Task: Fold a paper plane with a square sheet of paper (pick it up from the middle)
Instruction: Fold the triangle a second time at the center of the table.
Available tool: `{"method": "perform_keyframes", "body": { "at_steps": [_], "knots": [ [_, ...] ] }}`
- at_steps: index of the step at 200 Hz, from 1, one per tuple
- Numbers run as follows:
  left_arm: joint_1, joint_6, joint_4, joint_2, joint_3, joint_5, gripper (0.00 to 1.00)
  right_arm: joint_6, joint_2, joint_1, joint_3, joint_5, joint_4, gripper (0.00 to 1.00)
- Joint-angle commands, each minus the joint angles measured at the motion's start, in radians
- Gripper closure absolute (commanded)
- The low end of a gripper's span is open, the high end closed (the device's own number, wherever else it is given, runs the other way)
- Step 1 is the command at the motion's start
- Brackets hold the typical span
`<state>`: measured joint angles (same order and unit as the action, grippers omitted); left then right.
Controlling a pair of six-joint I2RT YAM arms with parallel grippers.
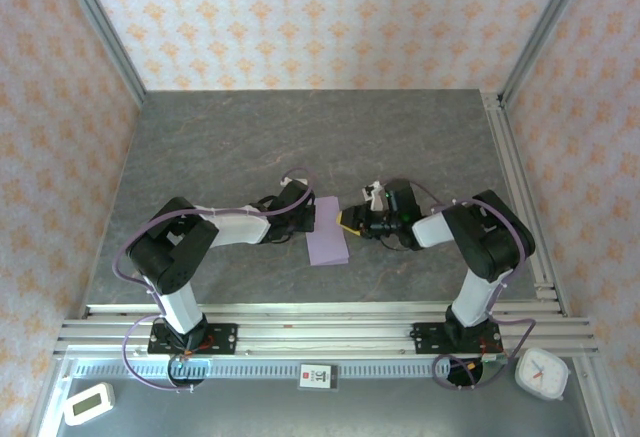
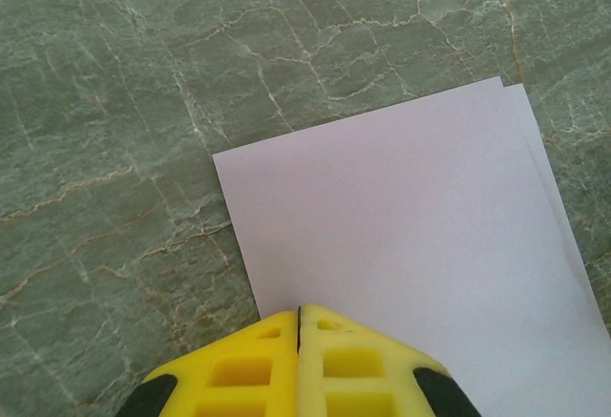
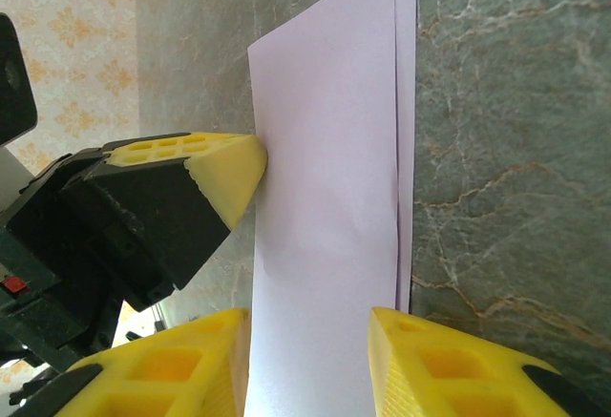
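The folded sheet of paper (image 1: 327, 230) lies flat between both arms, long axis pointing away from me. My left gripper (image 2: 299, 314) is pressed shut on its edge, and my right gripper (image 3: 310, 326) is spread astride the opposite side (equally near).

table: grey marbled (image 1: 300, 127) | walls: patterned (image 1: 320, 17) | white timer (image 1: 88, 403) | white clock (image 1: 541, 372)

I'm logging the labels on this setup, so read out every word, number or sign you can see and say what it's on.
Nothing here is legible.
White tag at the near edge: red mark and dark print, too small to read.
White display unit: screen too blurred to read.
White clock: numerals too small to read.
Lilac paper: blank.
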<state>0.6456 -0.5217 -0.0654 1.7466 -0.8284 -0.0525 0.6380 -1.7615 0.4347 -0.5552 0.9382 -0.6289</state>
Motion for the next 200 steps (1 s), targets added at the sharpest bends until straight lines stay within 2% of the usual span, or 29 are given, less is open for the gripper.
{"method": "perform_keyframes", "body": {
  "at_steps": [1,28,85,125,200],
  "knots": [
    [-0.006,0.011,0.098,0.009,0.034,-0.026,1.0,0.011,0.019,0.002,0.031,-0.018,-0.02,0.63],
    [-0.006,0.009,0.094,0.012,0.034,-0.031,1.0,0.004,0.123,0.001,0.056,-0.073,0.039,0.62],
    [-0.006,0.011,0.09,0.013,0.035,-0.035,1.0,-0.022,0.321,0.002,0.108,-0.219,0.313,0.6],
    [-0.006,0.012,0.086,0.023,0.03,-0.037,1.0,-0.02,0.333,0.02,0.133,-0.198,0.366,0.6],
    [-0.006,0.011,0.081,0.032,0.032,-0.041,1.0,0.025,0.305,0.12,0.142,-0.208,0.335,0.6]
  ]
}}
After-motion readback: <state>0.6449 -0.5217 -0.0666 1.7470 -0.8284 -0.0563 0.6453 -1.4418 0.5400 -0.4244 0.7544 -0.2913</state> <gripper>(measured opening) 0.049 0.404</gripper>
